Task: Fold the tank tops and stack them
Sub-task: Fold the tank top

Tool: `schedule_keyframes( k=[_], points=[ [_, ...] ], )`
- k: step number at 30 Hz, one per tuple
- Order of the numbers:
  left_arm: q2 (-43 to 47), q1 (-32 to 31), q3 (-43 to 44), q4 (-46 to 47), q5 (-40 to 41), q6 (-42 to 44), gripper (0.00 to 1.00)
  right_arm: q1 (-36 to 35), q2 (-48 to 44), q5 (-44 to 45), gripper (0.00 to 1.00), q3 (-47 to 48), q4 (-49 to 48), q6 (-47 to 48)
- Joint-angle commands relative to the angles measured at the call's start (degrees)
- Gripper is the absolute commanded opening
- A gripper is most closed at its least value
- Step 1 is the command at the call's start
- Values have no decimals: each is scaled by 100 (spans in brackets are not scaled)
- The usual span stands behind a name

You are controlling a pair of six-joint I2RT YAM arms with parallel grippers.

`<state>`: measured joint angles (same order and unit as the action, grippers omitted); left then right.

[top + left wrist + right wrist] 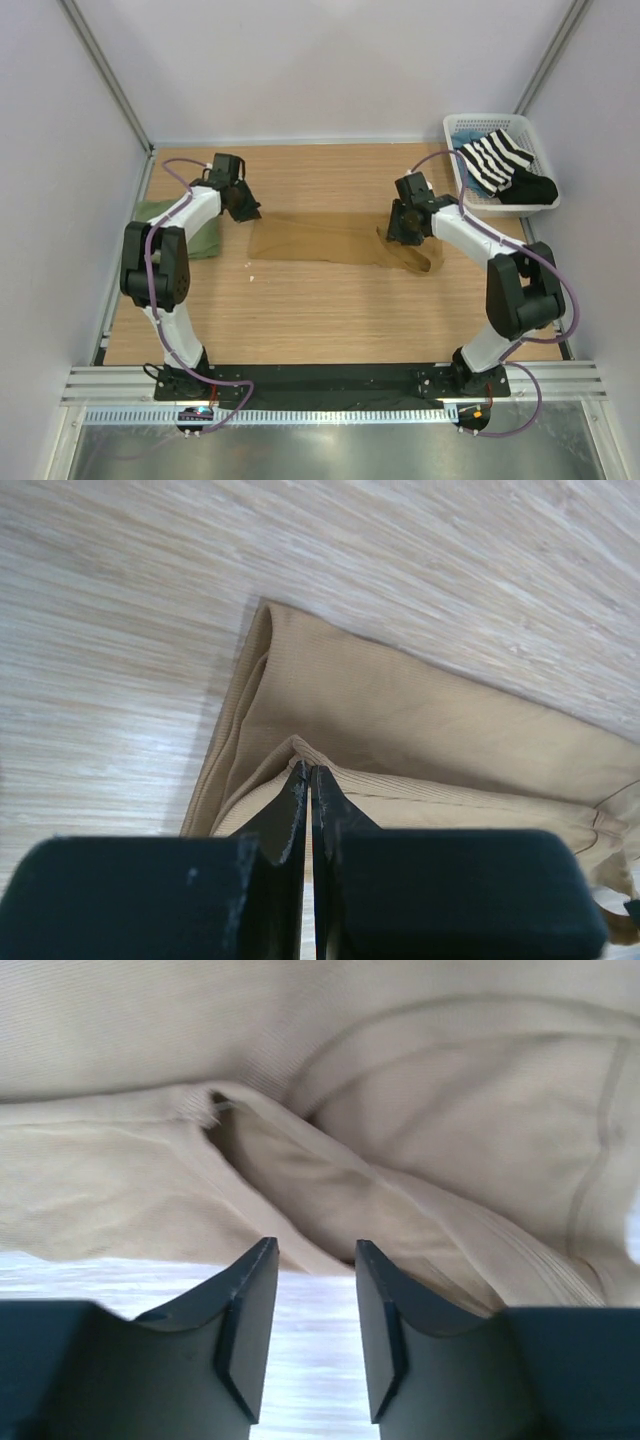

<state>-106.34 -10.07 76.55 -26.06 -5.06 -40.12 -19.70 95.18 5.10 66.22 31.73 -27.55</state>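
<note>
The tan tank top (320, 242) lies stretched across the middle of the table, bunched at its right end. My left gripper (243, 206) sits at its left end. In the left wrist view this gripper (308, 768) is shut on a raised fold of the tan cloth (420, 710). My right gripper (405, 232) hovers at the bunched right end. In the right wrist view it (315, 1250) stands open, bare wood between its fingers, and the tan cloth (400, 1110) lies just beyond the tips. The olive green tank top (200, 242) lies folded at the far left, partly under the left arm.
A white basket (470, 125) at the back right holds a black-and-white striped garment (495, 158) and a black garment (532, 188). The wooden table (320, 310) is walled on the left, the back and the right.
</note>
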Motion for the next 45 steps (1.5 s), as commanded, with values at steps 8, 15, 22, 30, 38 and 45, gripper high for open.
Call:
schedule_keyframes(
  k=[8, 15, 22, 30, 38, 45],
  points=[
    [-273, -4, 387, -48, 172, 39, 7, 265, -1686, 728, 68, -961, 298, -478],
    [-71, -4, 343, -83, 303, 57, 23, 292, -2266, 1826, 69, -1233, 993, -997],
    [368, -22, 89, -101, 199, 39, 31, 432, -2346, 1573, 65, -1620, 810, -1305],
    [712, -294, -738, 268, -206, -57, 29, 792, -1511, 1433, 29, -1498, 370, -1288],
    [229, -286, -853, 436, -303, -14, 24, 1469, -1107, 1055, 1, -1156, 115, -1121],
    [-140, -285, -818, 462, -101, -5, 23, 1794, -659, 650, 5, -663, 53, -1086]
  ],
)
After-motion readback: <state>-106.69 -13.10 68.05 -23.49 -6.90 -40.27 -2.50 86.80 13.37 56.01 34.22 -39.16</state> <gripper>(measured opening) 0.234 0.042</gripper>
